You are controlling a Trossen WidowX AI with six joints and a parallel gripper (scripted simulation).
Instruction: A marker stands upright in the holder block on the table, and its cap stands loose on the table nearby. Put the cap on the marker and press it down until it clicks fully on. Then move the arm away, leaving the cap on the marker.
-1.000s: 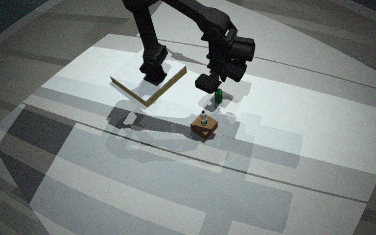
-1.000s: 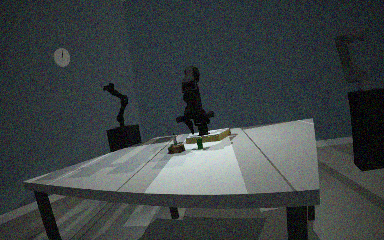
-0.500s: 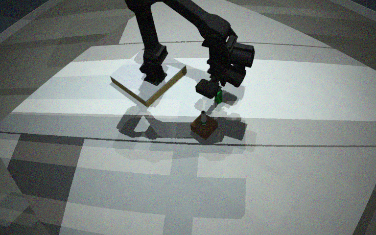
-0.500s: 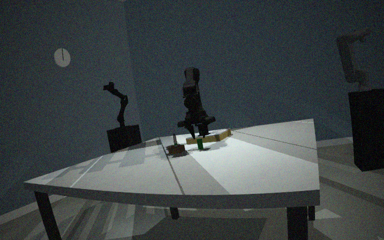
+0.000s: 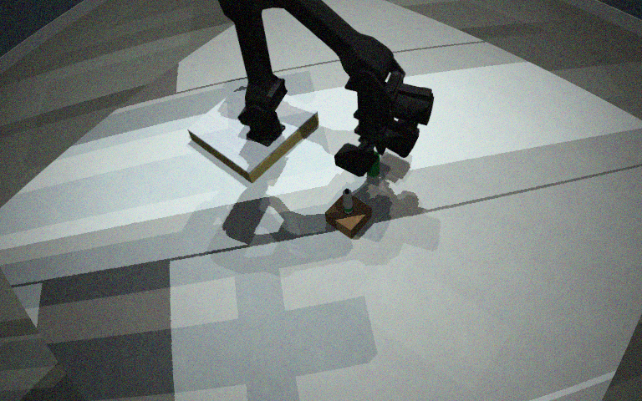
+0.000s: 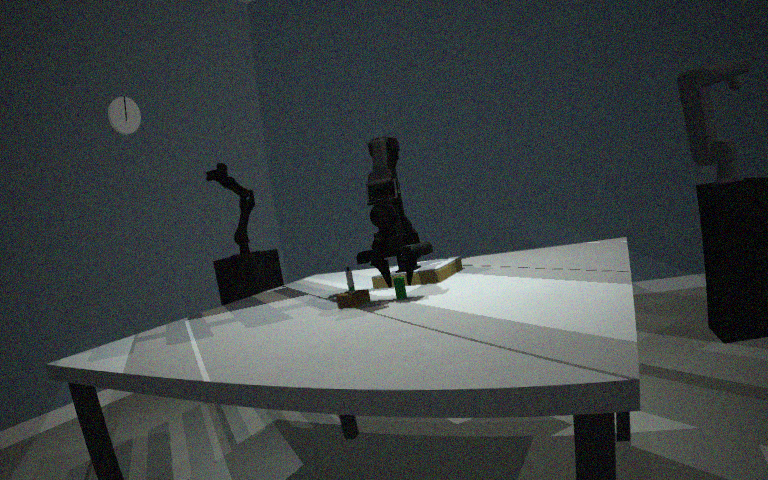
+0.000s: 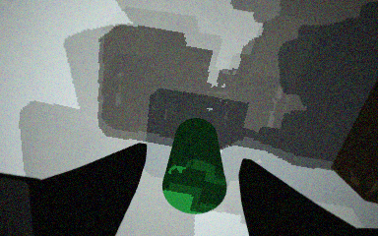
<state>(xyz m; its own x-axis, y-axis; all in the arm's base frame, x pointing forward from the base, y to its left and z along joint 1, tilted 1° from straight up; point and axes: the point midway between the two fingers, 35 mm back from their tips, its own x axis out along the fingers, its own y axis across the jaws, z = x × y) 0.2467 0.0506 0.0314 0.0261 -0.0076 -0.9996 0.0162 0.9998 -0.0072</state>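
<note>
The green cap [image 5: 374, 167] [image 6: 400, 289] [image 7: 195, 184] stands upright on the table. My gripper [image 5: 371, 156] [image 6: 399, 283] [image 7: 193, 159] is open and points down over the cap. In the wrist view the cap shows between the two fingertips, with a gap on each side; the fingers reach down around its upper part in the exterior view. The grey marker [image 5: 348, 201] [image 6: 350, 279] stands upright, dark tip up, in the brown holder block [image 5: 350, 222] [image 6: 353, 299] [image 7: 364, 162], close beside the cap. The marker is outside the wrist view.
The arm's base stands on a pale slab with yellowish sides [image 5: 283, 154] [image 6: 447, 271], behind the cap. The table [image 5: 450, 307] [image 6: 396, 362] carries strong shadows. Two other arms on dark pedestals [image 6: 248, 278] [image 6: 736, 254] stand beyond the table.
</note>
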